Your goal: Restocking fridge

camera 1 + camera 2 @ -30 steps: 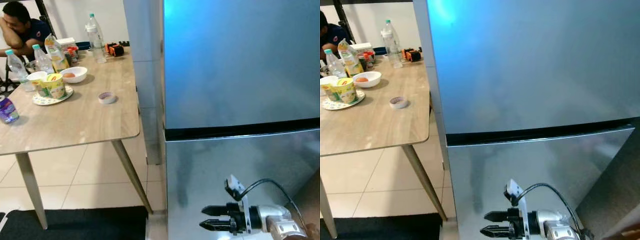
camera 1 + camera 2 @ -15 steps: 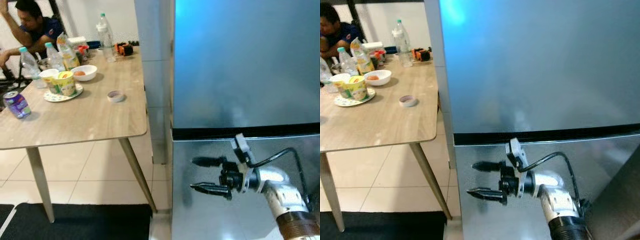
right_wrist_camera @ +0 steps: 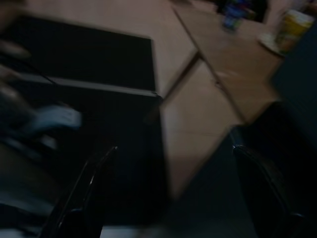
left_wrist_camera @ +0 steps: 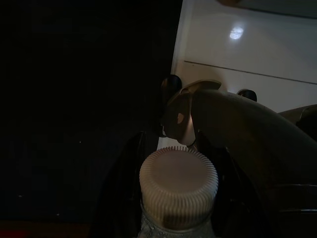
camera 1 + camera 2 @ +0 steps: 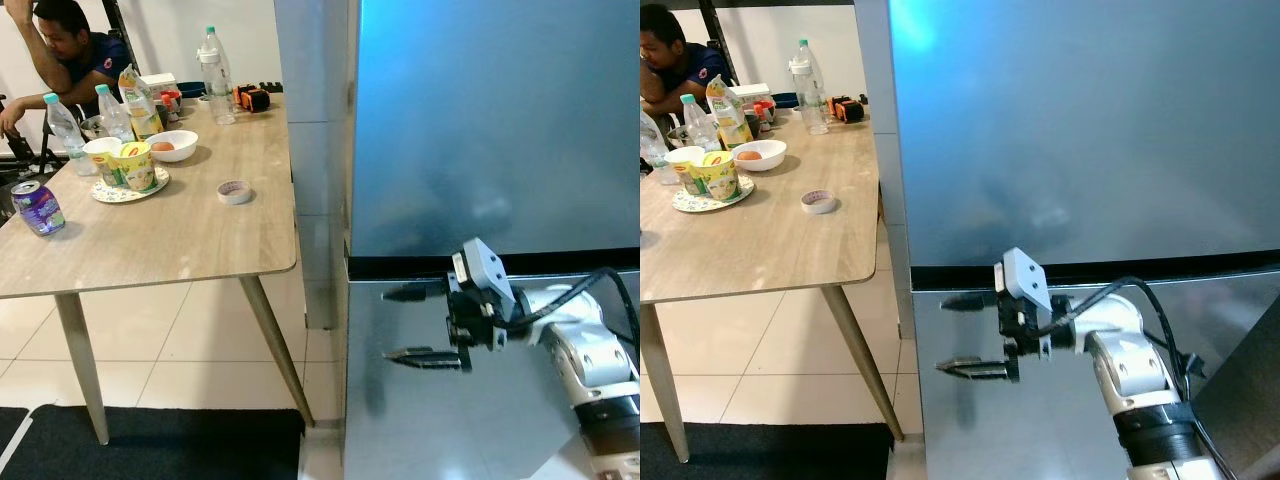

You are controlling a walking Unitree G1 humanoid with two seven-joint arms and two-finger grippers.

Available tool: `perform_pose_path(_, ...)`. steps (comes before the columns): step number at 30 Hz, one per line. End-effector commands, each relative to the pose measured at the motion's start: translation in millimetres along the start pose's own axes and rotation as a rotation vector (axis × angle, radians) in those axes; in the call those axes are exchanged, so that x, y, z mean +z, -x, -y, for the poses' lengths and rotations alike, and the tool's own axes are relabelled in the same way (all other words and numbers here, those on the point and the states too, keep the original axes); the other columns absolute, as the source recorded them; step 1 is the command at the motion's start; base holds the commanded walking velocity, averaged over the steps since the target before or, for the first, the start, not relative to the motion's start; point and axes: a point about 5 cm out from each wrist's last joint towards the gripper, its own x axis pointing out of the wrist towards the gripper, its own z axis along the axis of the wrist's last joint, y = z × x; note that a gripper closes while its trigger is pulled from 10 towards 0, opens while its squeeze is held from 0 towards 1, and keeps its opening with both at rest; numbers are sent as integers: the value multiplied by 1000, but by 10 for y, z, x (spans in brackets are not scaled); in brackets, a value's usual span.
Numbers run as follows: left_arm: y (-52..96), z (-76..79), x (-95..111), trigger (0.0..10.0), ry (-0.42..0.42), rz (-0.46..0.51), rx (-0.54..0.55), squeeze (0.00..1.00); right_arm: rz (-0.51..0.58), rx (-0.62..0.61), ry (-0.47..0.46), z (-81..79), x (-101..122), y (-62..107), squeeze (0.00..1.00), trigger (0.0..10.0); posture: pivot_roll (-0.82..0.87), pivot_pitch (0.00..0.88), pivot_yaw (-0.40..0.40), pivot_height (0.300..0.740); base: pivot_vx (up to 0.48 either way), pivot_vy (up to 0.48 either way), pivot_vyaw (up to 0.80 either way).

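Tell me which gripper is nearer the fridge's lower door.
Right. The right gripper is raised with fingers open in front of the lower door, near its top edge. The left gripper is seen in its dark wrist view, shut on a white-capped bottle.

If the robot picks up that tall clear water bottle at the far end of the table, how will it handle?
The tall clear bottle stands upright and narrow, so a sideways nudge would probably tip it. It looks like thin smooth plastic, so it may flex and slip under two thin fingers. How full it is cannot be told, so its weight is uncertain.
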Motion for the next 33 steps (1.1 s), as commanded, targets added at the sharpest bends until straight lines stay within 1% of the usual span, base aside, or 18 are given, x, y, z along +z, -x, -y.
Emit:
perform_pose_path(1,-2,78,-165,10000,4,-58,-21,0,-39,-24,45,33,32,-19,0,10000,-94,0,-17,740,0,0,0)
perform_pose_path(2,-2,78,-165,10000,4,-58,-21,0,-39,-24,45,33,32,-19,0,10000,-94,0,-17,740,0,0,0)
perform_pose_path(3,-2,84,-170,10000,3,-60,-22,0,-54,-58,61,87,56,-13,0,10000,-96,0,-20,740,0,0,0)
perform_pose_path(4,-2,86,-172,10000,2,-60,-23,0,-62,-69,67,104,61,-10,0,10000,-96,0,-20,740,0,0,0)
perform_pose_path(7,-3,88,-173,10000,1,-61,-23,0,-68,-74,72,112,64,-7,0,10000,-96,0,-20,740,0,0,0)
perform_pose_path(11,-3,95,-181,10000,4,-62,-23,0,-147,-37,133,94,83,1,0,10000,-94,0,-23,740,0,0,0)
perform_pose_path(12,-3,95,-181,10000,4,-62,-23,0,-147,-37,133,94,83,1,0,10000,-94,0,-23,740,0,0,0)
perform_pose_path(15,-3,97,-183,10000,5,-62,-24,0,-195,-38,177,102,103,7,0,10000,-94,0,-23,740,0,0,0)
perform_pose_path(16,-3,97,-183,10000,5,-62,-24,0,-195,-38,177,102,103,7,0,10000,-94,0,-23,740,0,0,0)
perform_pose_path(20,-5,102,-179,10000,3,-61,-26,0,-252,-36,214,115,105,23,0,10000,-93,0,-26,740,0,0,0)
perform_pose_path(24,-3,95,-185,10000,-3,-64,-24,0,-279,-34,221,105,97,43,0,10000,-91,0,-26,740,0,0,0)
perform_pose_path(29,4,78,-201,10000,-20,-72,-23,0,-310,-10,228,40,62,34,0,10000,-89,0,-25,740,0,0,0)
perform_pose_path(31,5,70,-201,10000,-22,-71,-21,0,-352,-3,244,22,29,37,0,10000,-91,0,-18,740,0,0,0)
perform_pose_path(32,5,70,-201,10000,-22,-71,-21,0,-352,-3,244,22,29,37,0,10000,-91,0,-18,740,0,0,0)
perform_pose_path(33,6,61,-189,10000,-24,-68,-21,0,-390,4,257,15,8,40,0,10000,-92,0,-22,740,0,0,0)
